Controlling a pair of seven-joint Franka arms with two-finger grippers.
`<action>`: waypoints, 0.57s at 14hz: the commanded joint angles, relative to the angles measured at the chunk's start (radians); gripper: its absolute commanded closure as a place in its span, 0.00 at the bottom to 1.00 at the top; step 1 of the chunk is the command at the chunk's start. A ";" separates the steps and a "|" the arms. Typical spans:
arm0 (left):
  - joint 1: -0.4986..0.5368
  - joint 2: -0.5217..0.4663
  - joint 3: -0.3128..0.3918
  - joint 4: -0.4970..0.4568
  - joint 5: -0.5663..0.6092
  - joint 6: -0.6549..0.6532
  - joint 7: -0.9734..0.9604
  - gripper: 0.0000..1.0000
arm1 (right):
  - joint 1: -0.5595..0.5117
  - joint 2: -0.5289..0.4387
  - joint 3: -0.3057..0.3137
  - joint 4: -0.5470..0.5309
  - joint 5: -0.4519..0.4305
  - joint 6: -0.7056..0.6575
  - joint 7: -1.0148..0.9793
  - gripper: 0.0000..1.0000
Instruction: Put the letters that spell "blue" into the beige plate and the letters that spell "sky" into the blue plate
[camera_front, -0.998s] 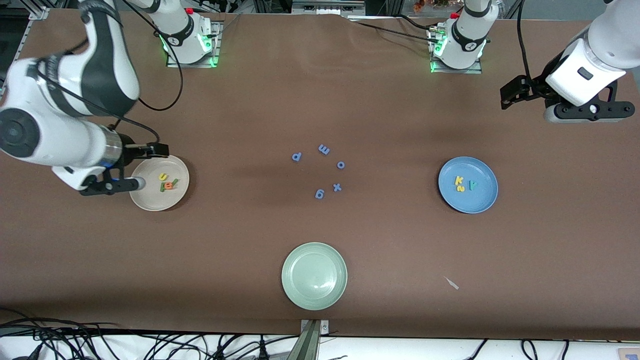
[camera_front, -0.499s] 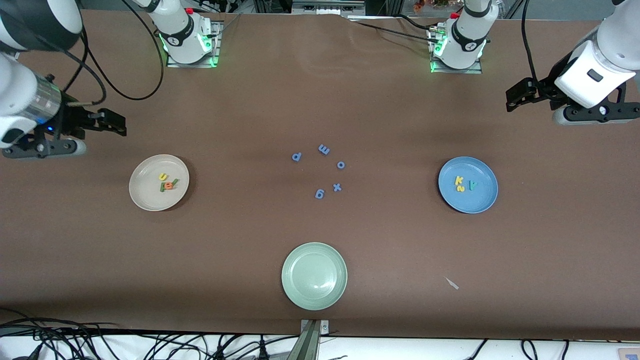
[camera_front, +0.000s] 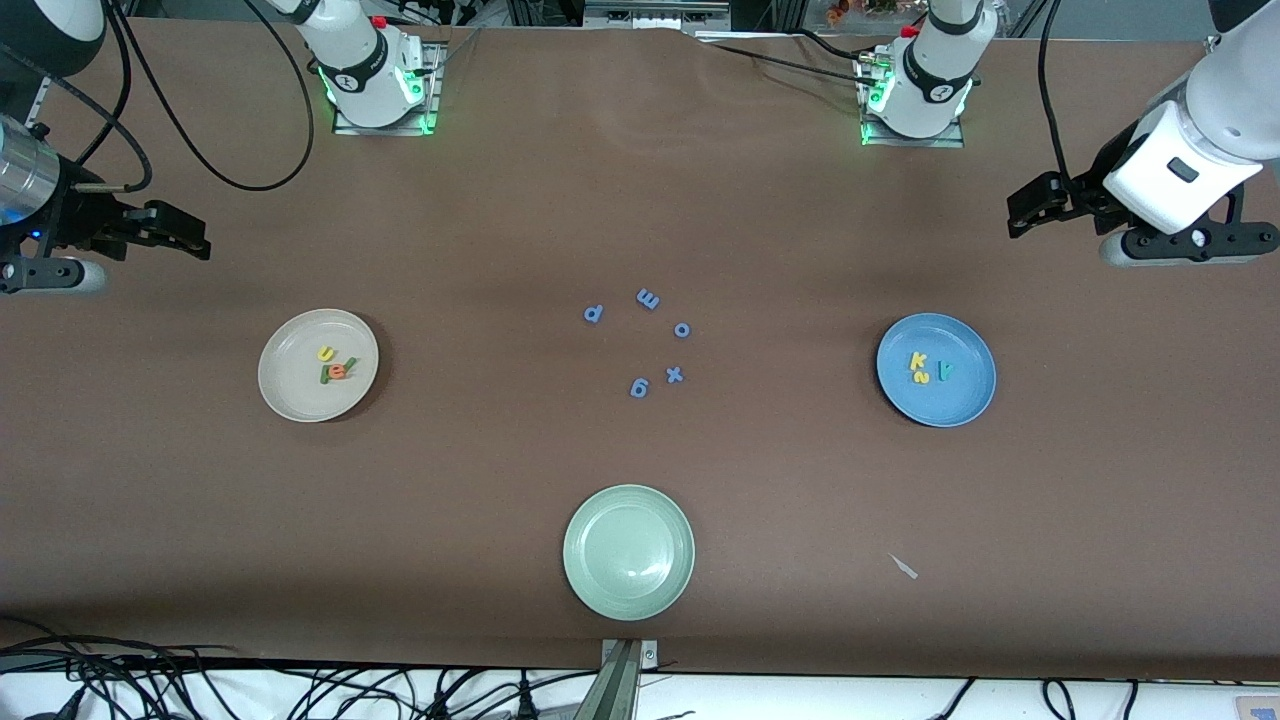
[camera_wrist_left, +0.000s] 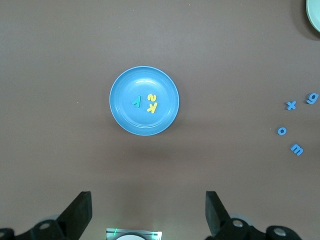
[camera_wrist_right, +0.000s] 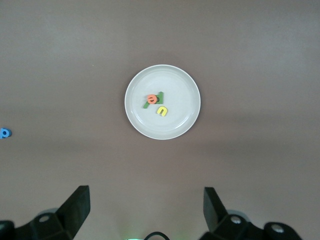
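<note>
Both sets of letters are on their plates and both arms are clear

Your right pincer (camera_front: 185, 235) has pulled up off the beige plate (camera_front: 285, 385) and hangs wide open and empty above it; the left pincer (camera_front: 1030, 195) waits the same way above the blue plate (camera_front: 960, 400). The "blue" letters (camera_front: 335, 365) lie bunched in the beige plate, the "sky" letters (camera_front: 928, 368) in the blue one. Only periwinkle letters (camera_front: 640, 335) remain mid-tabletop, so the sorting looks finished.
</note>
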 joint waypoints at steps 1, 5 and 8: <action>0.005 0.006 -0.003 0.018 -0.027 0.003 -0.006 0.00 | -0.034 -0.027 0.043 -0.028 -0.014 0.024 0.016 0.00; 0.001 0.006 -0.008 0.018 -0.043 0.011 -0.006 0.00 | -0.047 -0.024 0.046 -0.030 -0.013 0.035 0.018 0.00; 0.004 0.008 -0.008 0.018 -0.050 0.023 -0.006 0.00 | -0.046 -0.010 0.044 -0.027 -0.013 0.036 0.018 0.00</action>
